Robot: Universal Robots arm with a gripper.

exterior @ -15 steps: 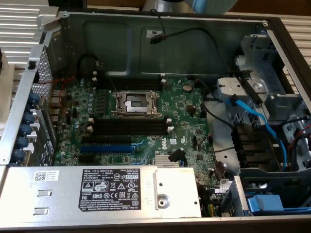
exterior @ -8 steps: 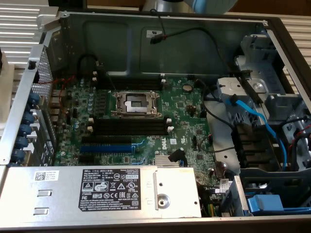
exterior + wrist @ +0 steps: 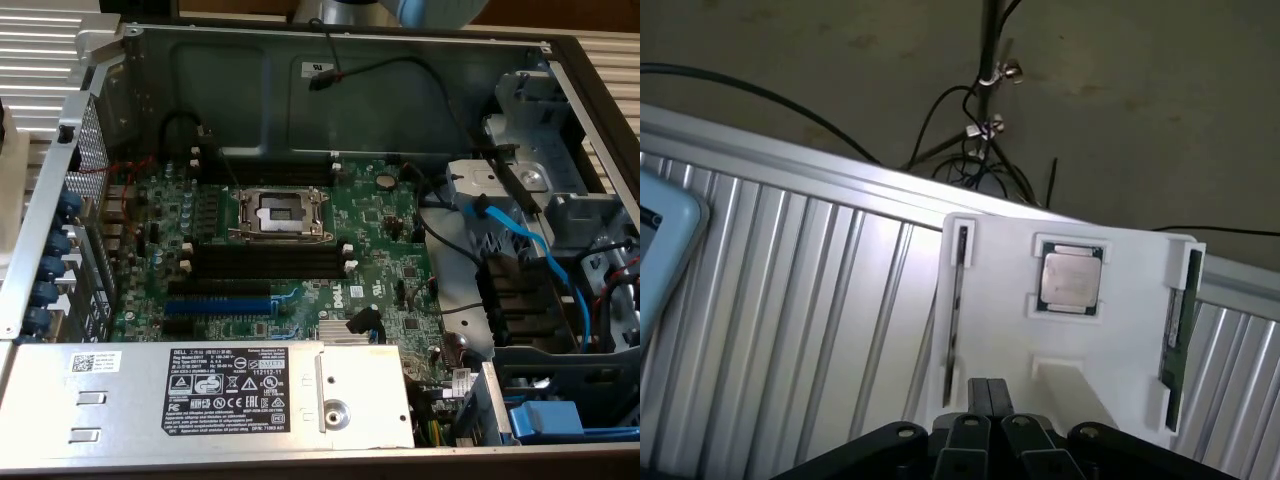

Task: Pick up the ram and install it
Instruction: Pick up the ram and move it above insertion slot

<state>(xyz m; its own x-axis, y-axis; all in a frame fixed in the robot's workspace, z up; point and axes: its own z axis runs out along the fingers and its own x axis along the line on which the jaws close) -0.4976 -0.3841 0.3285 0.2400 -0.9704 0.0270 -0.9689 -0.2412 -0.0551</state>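
Near the white tray (image 3: 1130, 320), the hand (image 3: 988, 385) is closed tight, empty. One ram (image 3: 1181, 330) stands edge-on, its chips unseen.

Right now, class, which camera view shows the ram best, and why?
The wrist view: the ram stands on edge in a side slot of the white holder, just beyond the shut gripper. The exterior view looks at the motherboard and its empty black slots instead.

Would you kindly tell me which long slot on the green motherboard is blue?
The blue plastic expansion slot, lying between the silver labelled box and the long memory slots, which are black.
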